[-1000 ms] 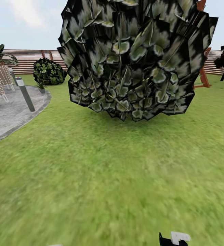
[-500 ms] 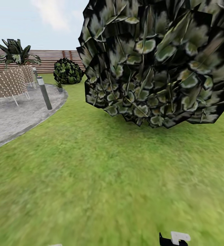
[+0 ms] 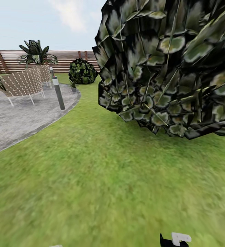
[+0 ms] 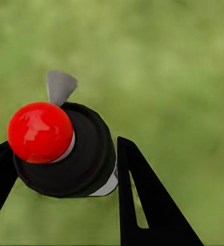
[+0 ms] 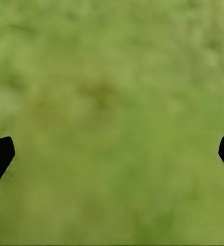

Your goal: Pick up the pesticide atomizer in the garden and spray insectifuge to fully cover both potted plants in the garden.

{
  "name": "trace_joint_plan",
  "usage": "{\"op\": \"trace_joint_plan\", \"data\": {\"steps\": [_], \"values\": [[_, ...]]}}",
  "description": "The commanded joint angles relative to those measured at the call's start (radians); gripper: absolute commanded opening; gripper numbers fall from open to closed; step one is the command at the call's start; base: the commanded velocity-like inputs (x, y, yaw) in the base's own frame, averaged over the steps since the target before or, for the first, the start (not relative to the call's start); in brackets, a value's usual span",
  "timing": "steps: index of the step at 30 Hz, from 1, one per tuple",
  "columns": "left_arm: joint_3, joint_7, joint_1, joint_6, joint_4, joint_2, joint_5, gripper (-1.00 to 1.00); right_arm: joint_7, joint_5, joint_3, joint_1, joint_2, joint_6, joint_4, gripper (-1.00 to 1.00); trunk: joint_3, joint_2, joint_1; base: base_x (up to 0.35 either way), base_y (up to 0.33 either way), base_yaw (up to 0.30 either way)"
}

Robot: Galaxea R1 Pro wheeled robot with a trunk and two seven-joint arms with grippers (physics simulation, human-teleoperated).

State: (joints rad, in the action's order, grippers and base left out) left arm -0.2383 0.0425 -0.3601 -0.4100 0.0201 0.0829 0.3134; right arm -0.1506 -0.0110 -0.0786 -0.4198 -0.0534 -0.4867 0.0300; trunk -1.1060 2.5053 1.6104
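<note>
The left gripper is squeezed tight around the pesticide atomizer. One black finger presses on one side of the can and the other finger presses on the other side. The left wrist camera looks straight down the can, so its long body runs away from the camera toward the grass. It looks upright. Its round dark top has a shiny red button, and a little grey spout sticks out sideways from the top.

The right gripper is spread wide with nothing in it — just two black tips at the edges, with blurry grass between them. In the head view a small black and white piece of the right arm peeks in at the near edge.

Farther out is the lawn. A huge bush with big dark leaves stands close on the right and blocks everything behind it. To the left lies a round grey patio with a woven chair on it and a grey post lamp at its rim. Just past the lamp sits one small potted plant in a grey pot, far from both grippers. Behind it is a smaller round bush, then a palm — and a brown slatted fence at the very back.
</note>
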Motion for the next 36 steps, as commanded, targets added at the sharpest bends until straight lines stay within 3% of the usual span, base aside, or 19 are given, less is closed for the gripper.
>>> {"op": "trace_joint_plan", "data": {"steps": [1,20,36], "values": [[-0.009,0.005,0.0,-0.003,0.0,0.0,0.004,-1.0,0.002,-0.001,-0.007,0.0,0.0,-0.004,-0.001,1.0,-0.001,0.0,0.0,0.337,0.0,0.014],[-0.007,0.005,0.0,-0.003,0.0,0.0,0.004,-1.0,0.002,-0.001,-0.008,0.0,-0.001,-0.004,-0.001,1.0,-0.001,0.0,0.0,0.337,0.0,0.005],[-0.008,0.005,0.0,-0.003,0.0,0.0,0.004,-1.0,0.0,-0.001,-0.007,0.0,0.0,-0.004,-0.001,1.0,-0.001,0.0,0.0,0.337,0.0,0.262]]}}
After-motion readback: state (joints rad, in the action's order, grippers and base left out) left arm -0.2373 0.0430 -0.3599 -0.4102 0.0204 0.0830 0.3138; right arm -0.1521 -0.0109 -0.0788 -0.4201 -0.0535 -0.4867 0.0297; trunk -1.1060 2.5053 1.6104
